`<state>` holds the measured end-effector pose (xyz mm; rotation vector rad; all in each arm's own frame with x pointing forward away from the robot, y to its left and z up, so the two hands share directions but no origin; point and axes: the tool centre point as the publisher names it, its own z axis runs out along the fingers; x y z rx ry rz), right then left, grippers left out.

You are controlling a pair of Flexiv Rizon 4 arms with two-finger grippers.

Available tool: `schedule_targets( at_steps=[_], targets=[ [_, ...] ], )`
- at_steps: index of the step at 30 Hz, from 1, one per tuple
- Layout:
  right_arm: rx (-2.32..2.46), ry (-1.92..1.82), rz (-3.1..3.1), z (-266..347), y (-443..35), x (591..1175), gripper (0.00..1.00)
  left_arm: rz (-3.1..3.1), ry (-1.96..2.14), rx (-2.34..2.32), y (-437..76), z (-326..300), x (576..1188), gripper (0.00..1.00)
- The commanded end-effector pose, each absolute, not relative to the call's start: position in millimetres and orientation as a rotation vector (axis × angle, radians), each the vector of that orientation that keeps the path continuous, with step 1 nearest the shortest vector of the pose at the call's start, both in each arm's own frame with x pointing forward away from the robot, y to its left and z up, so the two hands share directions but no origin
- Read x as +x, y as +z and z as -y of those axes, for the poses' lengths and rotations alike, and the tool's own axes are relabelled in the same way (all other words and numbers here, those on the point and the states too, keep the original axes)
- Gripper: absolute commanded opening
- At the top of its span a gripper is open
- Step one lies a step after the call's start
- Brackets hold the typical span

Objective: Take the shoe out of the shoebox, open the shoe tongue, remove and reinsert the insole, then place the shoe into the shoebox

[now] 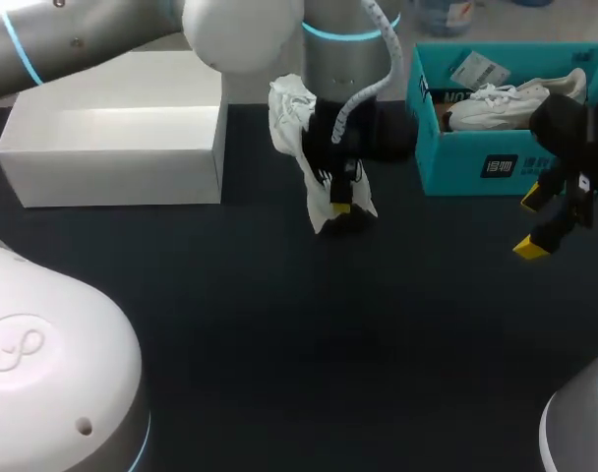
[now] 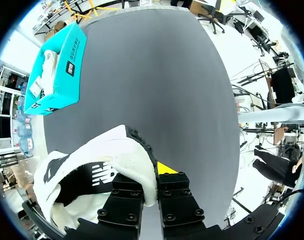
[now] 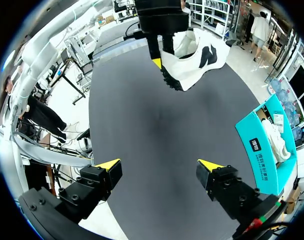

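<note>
A white box (image 1: 112,147) sits at the left of the dark table (image 1: 279,344). Near the middle, the left gripper (image 1: 338,205) is clamped on a white sneaker (image 1: 297,123) with black markings, out of its box. Further right stands the open teal shoebox (image 1: 456,162) with a second white shoe (image 1: 510,98) inside, and the right gripper (image 1: 531,224) hangs beside it, fingers spread wide, holding nothing

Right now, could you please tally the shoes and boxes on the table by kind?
Shoes: 2 (white-and-black sneaker in the left gripper, white sneaker inside the teal cardboard shoebox).
Boxes: 2 (that teal shoebox, a white rectangular box).
Total: 4.
</note>
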<state>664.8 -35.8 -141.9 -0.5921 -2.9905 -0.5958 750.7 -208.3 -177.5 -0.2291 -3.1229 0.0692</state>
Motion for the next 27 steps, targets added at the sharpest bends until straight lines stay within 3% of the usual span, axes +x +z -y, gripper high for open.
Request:
schedule_targets(
  at_steps=[1,19,27],
  targets=[
    [-0.591,-0.59,2.988,35,-142,667,1.0,3.137,0.107,-0.235,-167,196,745,0.0],
    [-0.591,-0.59,2.988,35,-142,667,1.0,3.137,0.107,-0.235,-167,196,745,0.0],
    [-0.591,-0.59,2.988,35,-142,667,1.0,3.048,0.081,-0.168,-159,168,813,0.0]
  ],
)
